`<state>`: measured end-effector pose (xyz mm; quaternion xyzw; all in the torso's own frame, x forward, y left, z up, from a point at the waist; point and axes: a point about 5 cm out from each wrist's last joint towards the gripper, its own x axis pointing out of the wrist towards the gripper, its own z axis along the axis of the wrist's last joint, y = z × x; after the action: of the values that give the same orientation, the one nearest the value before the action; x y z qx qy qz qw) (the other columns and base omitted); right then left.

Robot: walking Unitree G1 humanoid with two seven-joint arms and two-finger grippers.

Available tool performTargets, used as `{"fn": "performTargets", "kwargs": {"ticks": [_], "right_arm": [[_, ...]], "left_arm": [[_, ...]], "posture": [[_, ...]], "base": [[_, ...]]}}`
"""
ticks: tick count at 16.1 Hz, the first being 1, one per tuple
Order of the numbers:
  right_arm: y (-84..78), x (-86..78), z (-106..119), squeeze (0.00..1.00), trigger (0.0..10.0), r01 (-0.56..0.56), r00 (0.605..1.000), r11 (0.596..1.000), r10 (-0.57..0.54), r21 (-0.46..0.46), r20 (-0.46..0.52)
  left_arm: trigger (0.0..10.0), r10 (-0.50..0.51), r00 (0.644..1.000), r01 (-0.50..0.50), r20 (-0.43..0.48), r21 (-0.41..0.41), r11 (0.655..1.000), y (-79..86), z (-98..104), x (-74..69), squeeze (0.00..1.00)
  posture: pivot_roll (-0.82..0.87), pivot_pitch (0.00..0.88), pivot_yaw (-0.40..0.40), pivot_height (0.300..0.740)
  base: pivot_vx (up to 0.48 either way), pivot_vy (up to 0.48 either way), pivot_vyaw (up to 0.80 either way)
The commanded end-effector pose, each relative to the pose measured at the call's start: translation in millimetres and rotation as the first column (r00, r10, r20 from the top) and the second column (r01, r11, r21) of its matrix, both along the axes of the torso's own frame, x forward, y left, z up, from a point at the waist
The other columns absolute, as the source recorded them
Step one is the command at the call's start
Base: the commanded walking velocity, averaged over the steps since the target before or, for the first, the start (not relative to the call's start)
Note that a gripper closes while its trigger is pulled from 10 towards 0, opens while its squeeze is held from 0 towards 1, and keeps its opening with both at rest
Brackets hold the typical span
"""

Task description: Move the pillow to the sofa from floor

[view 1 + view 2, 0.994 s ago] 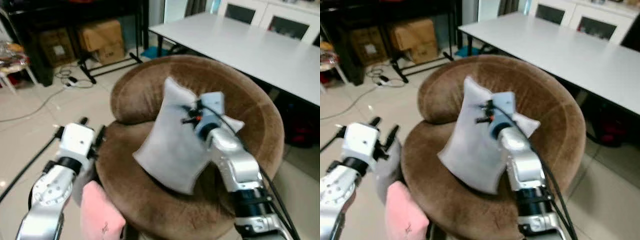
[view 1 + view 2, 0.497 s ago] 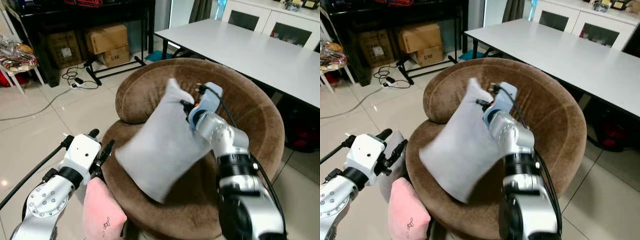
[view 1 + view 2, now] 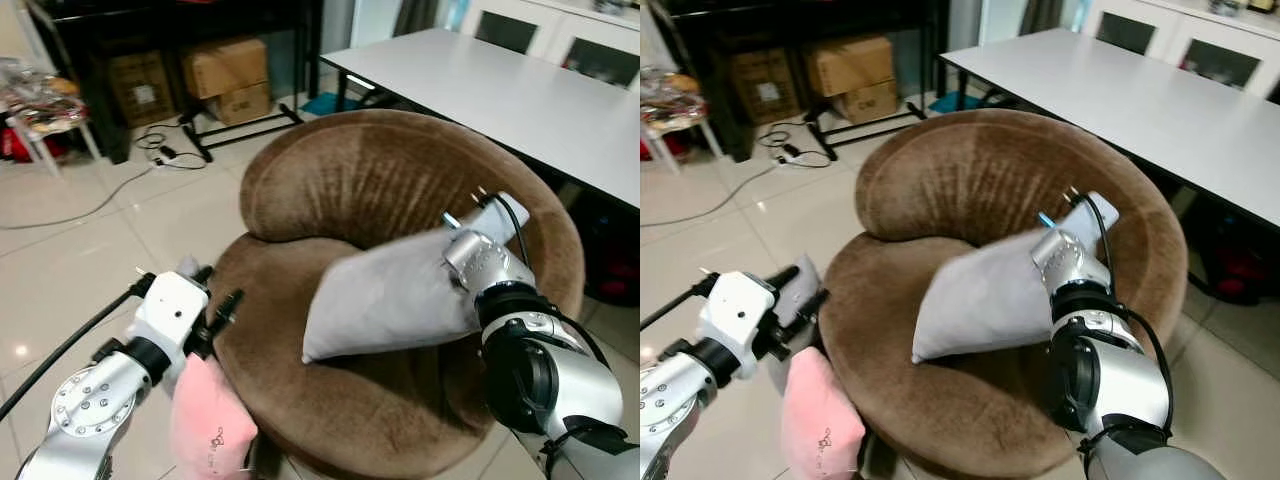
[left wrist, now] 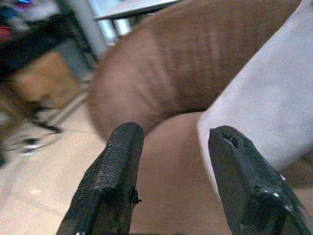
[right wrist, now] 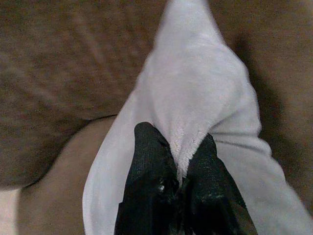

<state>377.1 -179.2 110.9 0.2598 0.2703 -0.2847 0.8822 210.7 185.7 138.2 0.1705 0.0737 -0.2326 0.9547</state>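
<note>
Grey pillow over sofa seat; right jaws pinch pillow edge; left jaws apart.

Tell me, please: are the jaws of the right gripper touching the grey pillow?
Touching. The right wrist view shows the right gripper with its jaws pinched shut on a fold of the grey pillow.

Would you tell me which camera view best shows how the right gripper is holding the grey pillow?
The right wrist view: the right gripper has its fingers pinched shut on a fold of the grey pillow. Both eye views show the whole pillow lying across the brown sofa, but the wrist hides the pinch. The left wrist view catches just one pillow edge.
</note>
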Motion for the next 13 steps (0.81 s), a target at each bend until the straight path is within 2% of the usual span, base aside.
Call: {"fn": "performTargets", "kwargs": {"ticks": [1,3,5,8,10,13], "right_arm": [[-7.7,1.9,6.3,0.0,10.0,0.044,0.999,0.998,-0.043,-0.037,0.024],[-12.7,2.9,8.0,0.0,10.0,0.077,0.995,0.996,-0.074,-0.055,0.06],[-13.7,10.0,19.4,0.0,10.0,0.065,0.988,0.995,-0.054,-0.07,0.143],[-9.3,13.7,23.4,0.0,10.0,0.024,0.982,0.997,-0.01,-0.07,0.191],[-5.6,13.6,21.5,0.0,10.0,-0.002,0.984,0.994,0.023,-0.113,0.178],[-6.3,10.7,15.9,0.0,10.0,0.014,0.989,0.991,0.007,-0.135,0.149]], "left_arm": [[10.0,-0.038,0.999,0.037,-0.023,-0.018,0.999,-1.8,0.1,-2.9,0.0],[10.0,-0.072,0.997,0.071,-0.012,-0.056,0.996,0.3,7.6,-2.5,0.0],[10.0,-0.096,0.995,0.098,0.021,-0.082,0.992,5.4,19.1,2.9,0.0],[10.0,-0.111,0.994,0.113,0.025,-0.088,0.99,4.9,21.2,5.6,0.0],[10.0,-0.127,0.991,0.13,0.027,-0.115,0.985,3.0,23.4,4.4,0.0],[10.0,-0.131,0.991,0.132,0.015,-0.129,0.983,2.8,22.1,2.7,0.0]], "posture": [[0.12,0.0,-0.046,0.74],[0.11,0.0,-0.034,0.74],[0.11,0.0,-0.021,0.74],[0.11,0.0,-0.019,0.74],[0.11,0.0,-0.024,0.74],[0.12,0.0,-0.032,0.74]], "base": [[0.0,0.0,0.0],[0.0,0.0,0.0],[0.0,0.0,0.0],[0.0,0.0,0.0],[0.0,0.0,0.0],[0.0,0.0,0.0]]}}
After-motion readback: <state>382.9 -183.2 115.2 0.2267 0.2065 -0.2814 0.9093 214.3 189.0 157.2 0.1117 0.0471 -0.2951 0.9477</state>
